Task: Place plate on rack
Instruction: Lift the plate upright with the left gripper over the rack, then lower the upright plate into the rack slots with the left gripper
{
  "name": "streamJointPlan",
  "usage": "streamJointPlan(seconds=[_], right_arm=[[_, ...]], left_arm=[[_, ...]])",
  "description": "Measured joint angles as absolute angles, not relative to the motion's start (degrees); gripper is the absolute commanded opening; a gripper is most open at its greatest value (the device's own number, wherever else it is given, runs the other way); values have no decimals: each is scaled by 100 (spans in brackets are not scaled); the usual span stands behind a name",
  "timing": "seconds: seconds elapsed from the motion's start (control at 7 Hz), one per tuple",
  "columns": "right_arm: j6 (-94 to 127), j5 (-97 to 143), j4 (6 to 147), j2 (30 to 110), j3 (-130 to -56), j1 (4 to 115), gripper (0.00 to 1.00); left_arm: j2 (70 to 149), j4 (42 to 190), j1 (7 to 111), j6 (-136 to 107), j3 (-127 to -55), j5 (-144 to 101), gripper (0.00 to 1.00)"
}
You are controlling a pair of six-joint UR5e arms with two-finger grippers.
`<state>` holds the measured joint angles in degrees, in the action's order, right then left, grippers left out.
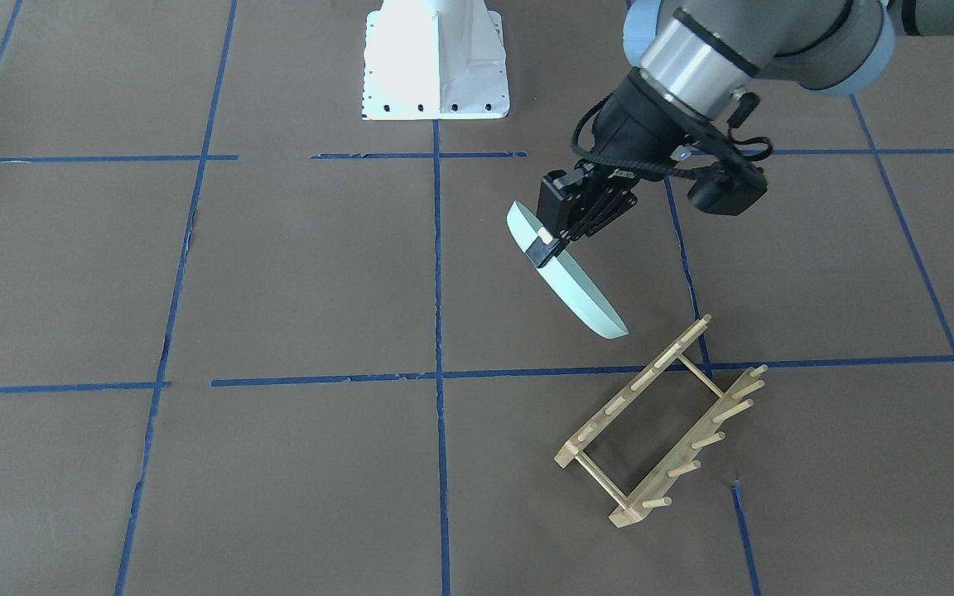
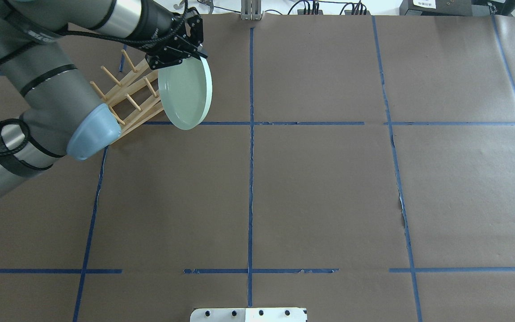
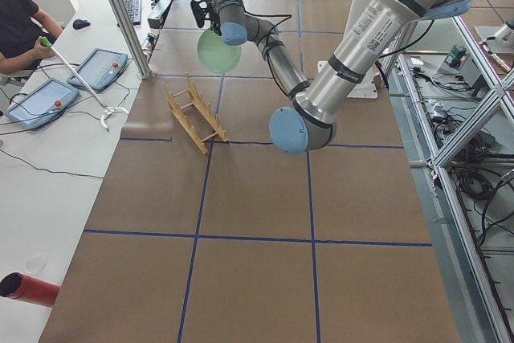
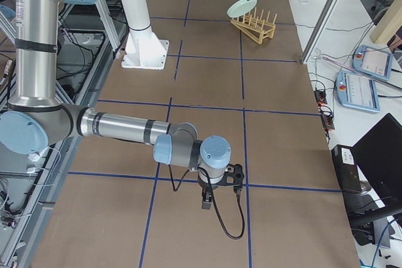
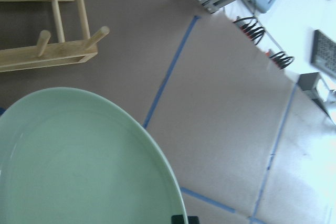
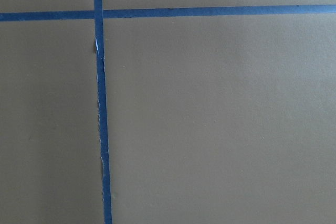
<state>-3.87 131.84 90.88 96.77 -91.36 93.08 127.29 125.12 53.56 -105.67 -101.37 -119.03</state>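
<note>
Plate (image 1: 583,296): tilted on edge, held in the air just beside the rack (image 1: 634,386), not touching it; left gripper (image 1: 543,247) pinching its rim; right gripper (image 4: 206,204): well apart from rack, open or closed cannot be told.

bare table (image 1: 278,273) surrounds the rack (image 1: 634,387); the tilted plate (image 1: 580,290) hangs in the air near its upright pegs (image 1: 684,469).

Bright, even light, soft shadows, glare on the white base (image 1: 436,58) (left wrist view slightly blurred)
</note>
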Motion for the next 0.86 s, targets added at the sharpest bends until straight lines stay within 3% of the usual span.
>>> streamJointPlan(seconds=[0.29,0.86], right_arm=[[-387,13184,9088,9677,-9134,9308,100],[-387,13184,9088,9677,-9136,9308,100]], left_arm=[[12471,13904,5775,-10968,-9733,-11688,0],[12439,16459,5957,-11545,-8220,-10256,0]])
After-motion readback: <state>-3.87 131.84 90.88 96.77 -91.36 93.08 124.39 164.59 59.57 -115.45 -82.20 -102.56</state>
